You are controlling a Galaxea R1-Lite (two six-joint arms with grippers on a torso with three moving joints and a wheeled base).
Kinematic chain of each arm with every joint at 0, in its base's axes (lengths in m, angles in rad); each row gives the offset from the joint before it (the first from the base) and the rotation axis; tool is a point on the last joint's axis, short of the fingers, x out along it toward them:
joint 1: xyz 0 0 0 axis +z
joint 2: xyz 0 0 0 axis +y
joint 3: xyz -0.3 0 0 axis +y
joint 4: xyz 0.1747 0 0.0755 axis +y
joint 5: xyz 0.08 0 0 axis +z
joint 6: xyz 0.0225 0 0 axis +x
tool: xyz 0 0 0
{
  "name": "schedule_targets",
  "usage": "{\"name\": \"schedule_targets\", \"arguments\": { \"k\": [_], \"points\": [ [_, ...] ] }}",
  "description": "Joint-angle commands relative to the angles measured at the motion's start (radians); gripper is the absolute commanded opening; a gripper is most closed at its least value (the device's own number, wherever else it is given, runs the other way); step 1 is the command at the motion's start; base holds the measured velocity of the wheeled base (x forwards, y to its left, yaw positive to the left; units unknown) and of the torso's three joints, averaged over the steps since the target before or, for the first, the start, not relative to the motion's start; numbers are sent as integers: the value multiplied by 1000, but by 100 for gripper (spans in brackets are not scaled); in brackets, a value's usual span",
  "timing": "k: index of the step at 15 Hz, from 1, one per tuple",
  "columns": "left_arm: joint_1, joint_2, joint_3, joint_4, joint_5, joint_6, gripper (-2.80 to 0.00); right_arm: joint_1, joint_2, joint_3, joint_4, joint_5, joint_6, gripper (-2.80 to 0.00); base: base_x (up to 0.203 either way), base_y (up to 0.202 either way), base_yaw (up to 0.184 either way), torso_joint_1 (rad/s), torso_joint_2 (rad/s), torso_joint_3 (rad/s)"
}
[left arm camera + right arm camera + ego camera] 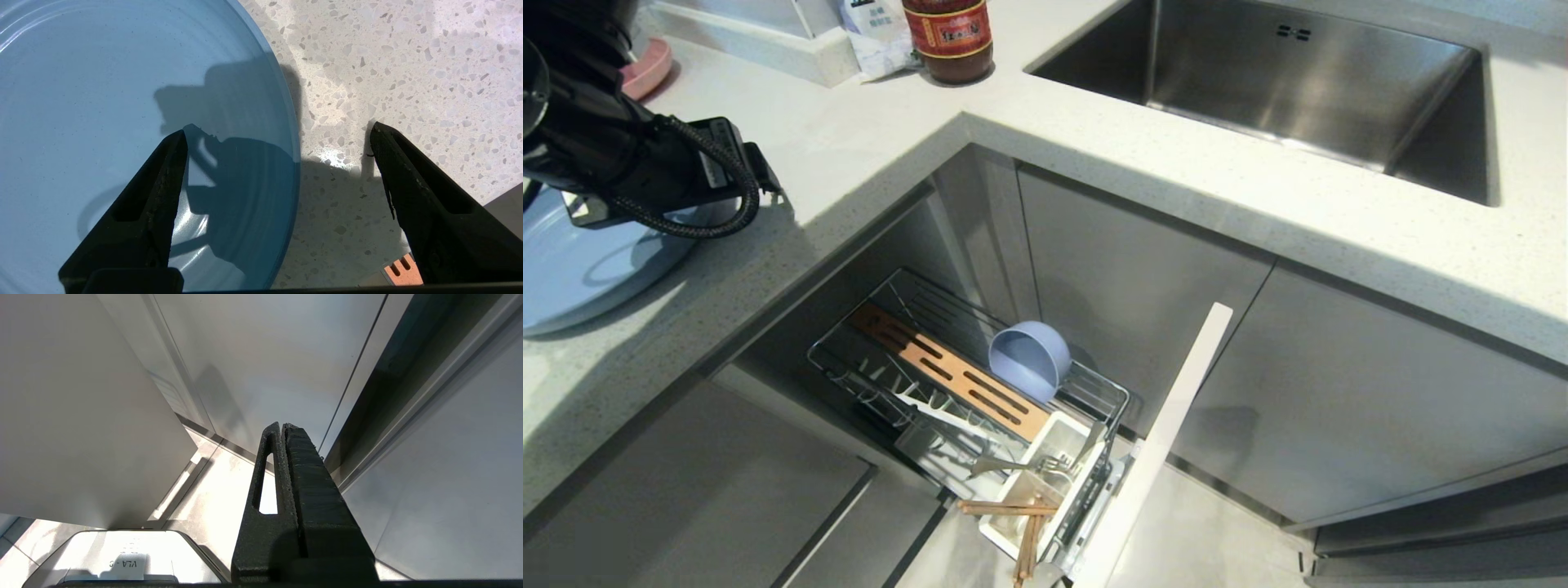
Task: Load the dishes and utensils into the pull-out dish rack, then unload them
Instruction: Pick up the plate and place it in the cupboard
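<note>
The light-blue plate (572, 278) (102, 102) lies flat on the speckled countertop (866, 139) at the left. My left gripper (278, 127) hangs open just above its rim, with one fingertip (179, 141) over the plate and the other over the bare counter. The pull-out dish rack (821, 349) stands drawn out below. The light-blue bowl (1029, 359) leans on its side beside the wooden strip (947, 371). The fork (1021, 465) and the chopsticks (1013, 510) sit in the white utensil box (1001, 535). My right gripper (282, 425) is shut on nothing, parked low by the cabinets.
A steel sink (1282, 82) is set in the counter at the back right. A dark sauce bottle (949, 37) and a white packet (878, 37) stand at the back, a pink plate (649, 69) behind my left arm (645, 163). The rack's pale-grey front (1176, 408) juts out.
</note>
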Motion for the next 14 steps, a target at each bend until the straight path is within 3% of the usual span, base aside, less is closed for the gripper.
{"name": "schedule_targets", "arguments": {
  "k": [1, 4, 14],
  "points": [
    [-1, 6, 4, 6, 13, -3, -280, 1, -4, 2, -1, 0, 0, -280, 0, 0, 0, 0, 0, 0],
    [-5, 7, 7, 4, 44, -4, -280, 1, -4, 2, -1, 0, 0, -280, 0, 0, 0, 0, 0, 0],
    [-17, -31, 8, 0, 48, -6, -280, 0, -4, 2, -1, 0, 0, -280, 0, 0, 0, 0, 0, 0]
  ]
}}
